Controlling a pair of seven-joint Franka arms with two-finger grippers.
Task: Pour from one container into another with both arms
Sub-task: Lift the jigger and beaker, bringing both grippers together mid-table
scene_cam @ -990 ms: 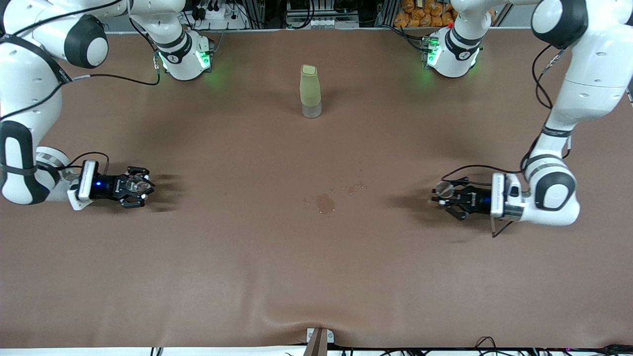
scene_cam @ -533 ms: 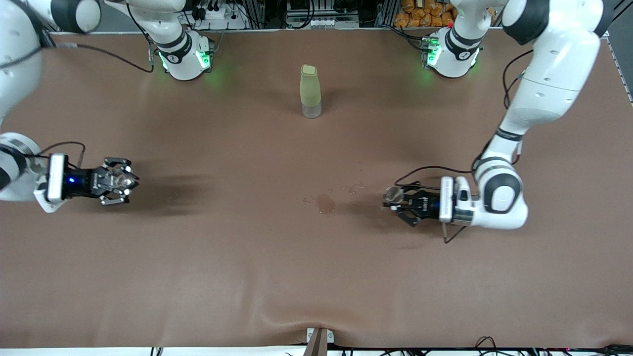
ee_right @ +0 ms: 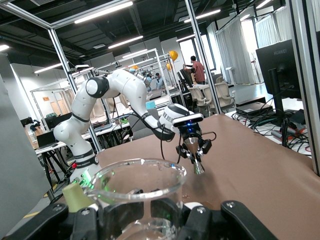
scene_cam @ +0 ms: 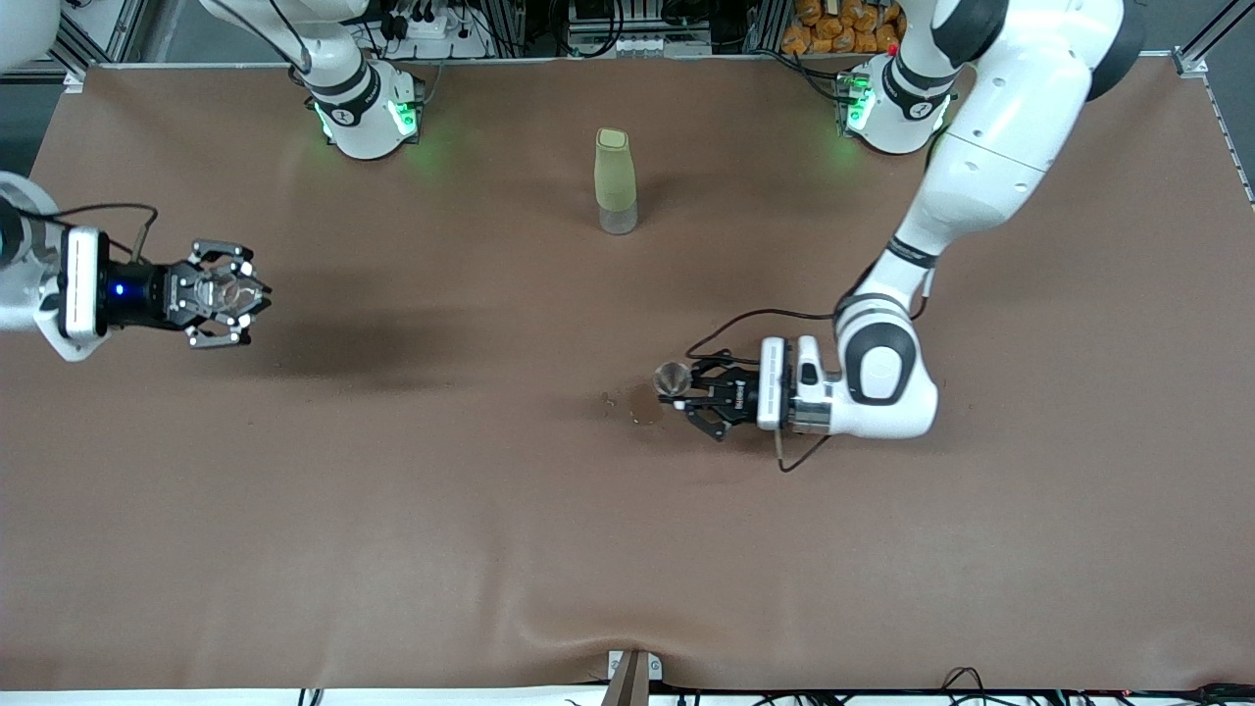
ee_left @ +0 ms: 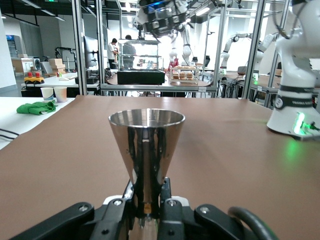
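Note:
My left gripper (scene_cam: 683, 386) is shut on the waist of the steel jigger (scene_cam: 672, 375), which it holds upright over a wet stain (scene_cam: 645, 404) in the middle of the table. In the left wrist view the jigger (ee_left: 146, 142) rises from my left gripper (ee_left: 148, 196) with its round rim up. My right gripper (scene_cam: 233, 293) is shut on the clear glass cup (scene_cam: 226, 291), up over the right arm's end of the table. The right wrist view has the cup (ee_right: 136, 187) upright in my right gripper (ee_right: 160, 212), with the jigger (ee_right: 198, 167) farther off.
A tall pale-green bottle (scene_cam: 616, 180) with a clear base stands upright between the two arm bases, farther from the front camera than the stain. It shows again as the bottle (ee_right: 75, 197) in the right wrist view. A brown mat (scene_cam: 490, 529) covers the table.
My left arm has carried the jigger from its end of the table to the middle, over the stain. My right arm has drawn back toward its own end with the cup.

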